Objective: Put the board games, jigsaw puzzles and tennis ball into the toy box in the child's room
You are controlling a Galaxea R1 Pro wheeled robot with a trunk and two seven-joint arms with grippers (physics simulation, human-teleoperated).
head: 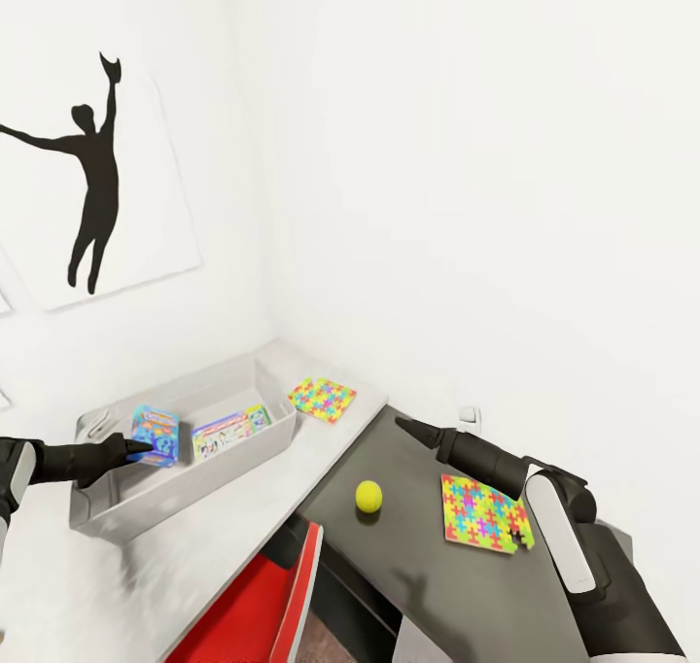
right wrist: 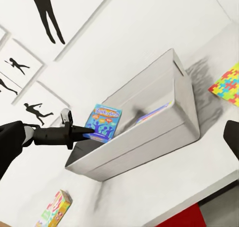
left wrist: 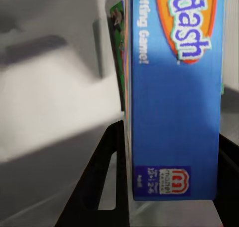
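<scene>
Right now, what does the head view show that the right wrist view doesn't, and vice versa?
Head adds: ball and dark-side puzzle on the dark desk section, right gripper, red chair.
Right wrist adds: third game on the table outside the bin.
Both: the bin, left gripper holding the blue game at it, second game inside, bin-side puzzle.

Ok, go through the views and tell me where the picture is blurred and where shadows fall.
Head view: sharp; the tennis ball casts a small shadow on the dark desk section. Left wrist view: the blue game box fills the frame close up, its print soft, the background smeared grey. Right wrist view: sharp; a soft shadow lies on the table beside the toy box.
</scene>
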